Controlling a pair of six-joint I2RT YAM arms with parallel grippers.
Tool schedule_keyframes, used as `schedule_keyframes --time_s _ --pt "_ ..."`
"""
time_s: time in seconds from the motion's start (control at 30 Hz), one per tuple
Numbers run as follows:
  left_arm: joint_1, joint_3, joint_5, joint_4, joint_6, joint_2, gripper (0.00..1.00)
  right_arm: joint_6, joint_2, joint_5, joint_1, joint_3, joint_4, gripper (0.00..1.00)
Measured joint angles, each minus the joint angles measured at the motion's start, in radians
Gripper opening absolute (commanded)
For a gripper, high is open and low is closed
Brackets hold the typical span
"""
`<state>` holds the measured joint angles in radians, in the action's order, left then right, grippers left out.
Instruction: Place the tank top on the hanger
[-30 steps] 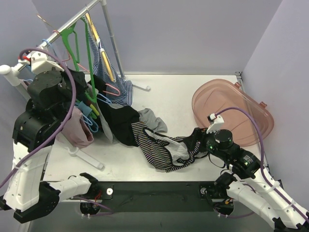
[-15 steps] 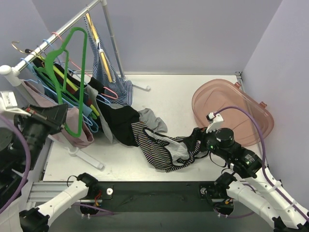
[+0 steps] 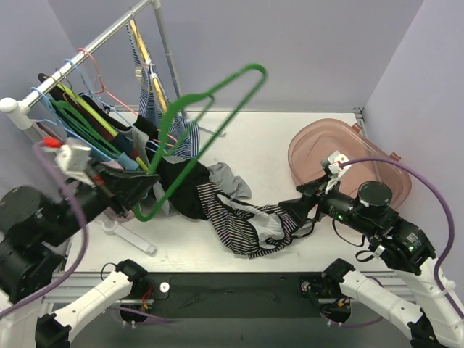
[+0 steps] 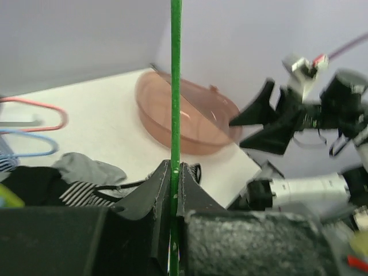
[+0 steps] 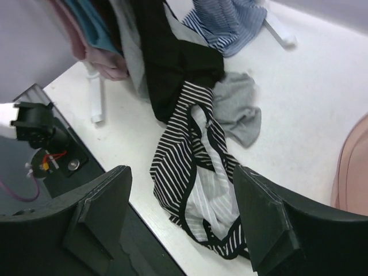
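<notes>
Left arm [image 3: 36, 232], right arm [image 3: 384, 235]: black tops, white bottom parts showing. Purple cable [image 3: 433, 190] running along each. Green light [image 3: 341, 215] glowing on right arm. White plug [image 3: 72, 156] with red tip sitting on left arm. Right gripper [image 5: 181, 171] showing two black fingers [image 5: 100, 213].

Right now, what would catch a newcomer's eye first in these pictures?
The bright-green hanger stands out first, pinched in the left gripper and slanting up over the left half of the table. Next comes the black-and-white striped tank top, lying crumpled near the front edge, with the right gripper open and empty by its right end.
</notes>
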<state>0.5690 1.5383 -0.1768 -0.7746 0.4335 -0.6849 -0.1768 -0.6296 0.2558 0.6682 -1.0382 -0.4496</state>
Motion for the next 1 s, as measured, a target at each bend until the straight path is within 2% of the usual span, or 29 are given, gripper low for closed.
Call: schedule_keyframes --time_s 0.17,0.33,0.6,0.87,1.0 --pt "0.005 -0.090 -0.282 0.084 -0.053 -0.154 0.00 0.137 -0.077 0.125 0.000 -0.205 -0.095 0.74" --pt "0.062 -0.188 -0.411 0.096 -0.109 -0.282 0.00 0.267 -0.095 0.218 0.000 -0.311 -0.167 0.77" --pt "0.340 -0.238 -0.412 0.079 -0.228 -0.344 0.00 0.412 -0.109 0.299 0.000 -0.269 -0.237 0.79" --pt "0.365 -0.335 -0.377 0.080 -0.295 -0.337 0.00 0.471 -0.129 0.257 -0.001 -0.192 -0.287 0.79" --pt "0.365 -0.361 -0.394 0.087 -0.312 -0.323 0.00 0.472 -0.121 0.260 -0.001 -0.159 -0.289 0.75"
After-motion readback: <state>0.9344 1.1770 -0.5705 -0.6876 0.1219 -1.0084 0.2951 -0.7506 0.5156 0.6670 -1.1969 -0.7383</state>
